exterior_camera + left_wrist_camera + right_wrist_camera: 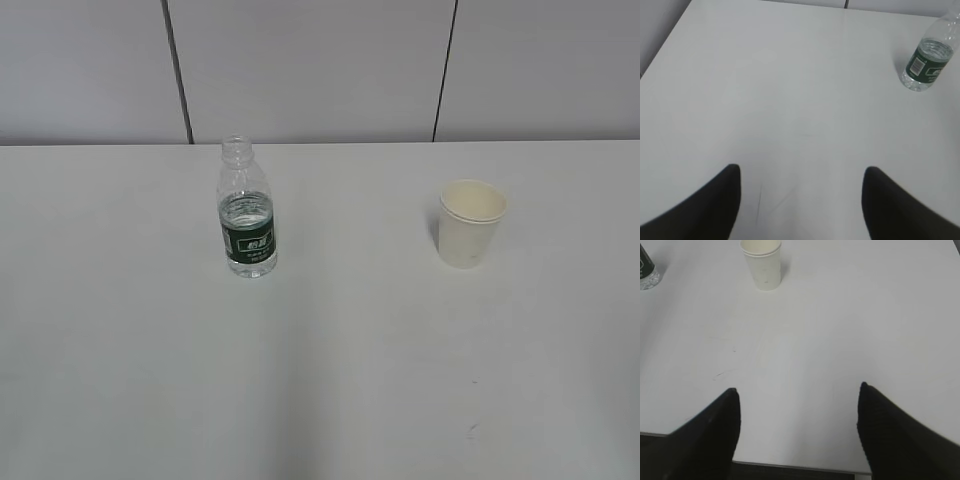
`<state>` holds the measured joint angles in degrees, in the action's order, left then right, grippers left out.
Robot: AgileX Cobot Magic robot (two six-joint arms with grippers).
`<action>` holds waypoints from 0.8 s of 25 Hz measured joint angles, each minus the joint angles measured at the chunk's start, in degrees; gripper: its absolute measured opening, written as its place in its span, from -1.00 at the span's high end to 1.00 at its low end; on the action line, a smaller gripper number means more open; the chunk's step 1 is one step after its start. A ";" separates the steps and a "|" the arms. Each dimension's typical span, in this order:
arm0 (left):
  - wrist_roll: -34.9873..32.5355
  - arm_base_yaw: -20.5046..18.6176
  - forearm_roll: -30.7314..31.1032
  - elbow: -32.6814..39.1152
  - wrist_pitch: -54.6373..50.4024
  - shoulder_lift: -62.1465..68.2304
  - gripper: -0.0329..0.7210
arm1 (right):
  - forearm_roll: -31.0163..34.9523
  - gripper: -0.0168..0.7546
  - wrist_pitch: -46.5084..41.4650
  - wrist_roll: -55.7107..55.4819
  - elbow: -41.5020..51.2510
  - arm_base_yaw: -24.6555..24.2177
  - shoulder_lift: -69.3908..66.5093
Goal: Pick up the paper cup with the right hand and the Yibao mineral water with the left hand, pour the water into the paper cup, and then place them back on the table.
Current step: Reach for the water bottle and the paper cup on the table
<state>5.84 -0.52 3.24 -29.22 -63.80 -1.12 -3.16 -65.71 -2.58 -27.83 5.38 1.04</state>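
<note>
The Yibao mineral water (247,222) stands upright and uncapped on the table (320,380), well apart from the paper cup (470,224), which is also upright. The left gripper (801,172) is spread wide and empty, the bottle far ahead of its right finger. The right gripper (797,395) is likewise wide open, holding nothing, the cup well ahead of its left finger.
</note>
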 joint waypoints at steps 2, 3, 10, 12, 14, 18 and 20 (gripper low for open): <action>0.00 0.00 0.00 0.00 0.00 0.00 -0.33 | 0.00 -0.52 0.00 0.00 0.00 0.00 0.00; 0.00 0.00 0.00 0.00 0.00 0.00 -0.33 | 0.00 -0.52 0.00 0.00 0.00 0.00 0.00; 0.00 0.00 0.00 0.00 0.00 0.00 -0.33 | 0.00 -0.52 0.00 0.00 0.00 0.00 0.00; 0.00 0.00 0.00 0.00 0.00 0.00 -0.33 | 0.00 -0.52 0.00 0.00 0.00 0.00 0.00; 0.00 -0.07 0.00 0.00 0.00 0.00 -0.33 | 0.00 -0.52 0.00 0.00 0.00 0.00 0.00; 0.00 -0.07 0.00 0.00 0.00 0.00 -0.33 | 0.00 -0.52 0.00 0.00 0.00 0.00 0.00; 0.00 -0.07 0.00 0.00 0.00 0.00 -0.33 | 0.00 -0.52 0.00 0.00 0.00 0.00 0.00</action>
<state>5.84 -0.59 3.24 -29.22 -63.80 -1.12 -3.16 -65.71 -2.58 -27.83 5.38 1.04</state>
